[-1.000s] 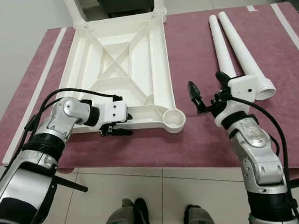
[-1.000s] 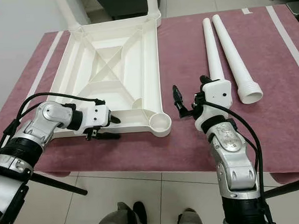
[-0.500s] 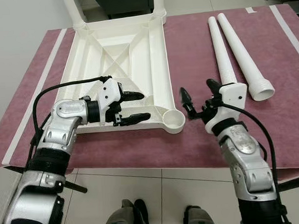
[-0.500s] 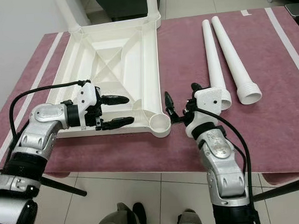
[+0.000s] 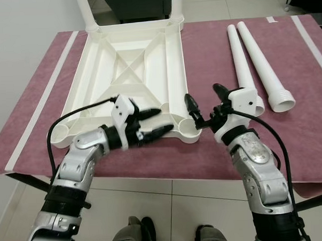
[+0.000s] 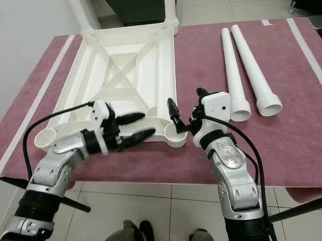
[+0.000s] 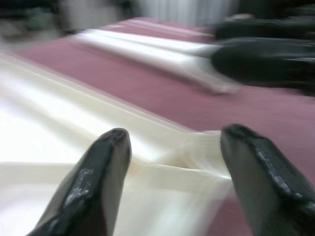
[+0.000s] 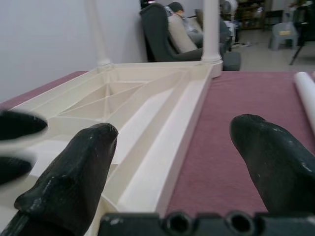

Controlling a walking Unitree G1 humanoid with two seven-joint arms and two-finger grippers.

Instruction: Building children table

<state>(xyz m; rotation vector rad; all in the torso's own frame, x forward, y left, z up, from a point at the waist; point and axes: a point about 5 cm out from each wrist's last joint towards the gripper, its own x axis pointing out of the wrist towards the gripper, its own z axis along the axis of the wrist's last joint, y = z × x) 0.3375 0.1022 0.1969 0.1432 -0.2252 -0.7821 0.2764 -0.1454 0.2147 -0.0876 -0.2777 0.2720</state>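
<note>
Both our hands have closed in on the near right corner socket of the upturned tabletop (image 5: 129, 74), which lies lengthwise away from us on the maroon surface (image 5: 211, 49). Two loose legs (image 5: 257, 57) lie alongside, threaded ends toward us. Left hand (image 5: 154, 122) and right hand (image 5: 205, 102) gape, empty.

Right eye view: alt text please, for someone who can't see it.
An upside-down white plastic table top lies on a maroon cloth, with the left gripper and right gripper both open at its near corner socket. Two loose white legs lie to its right.
</note>
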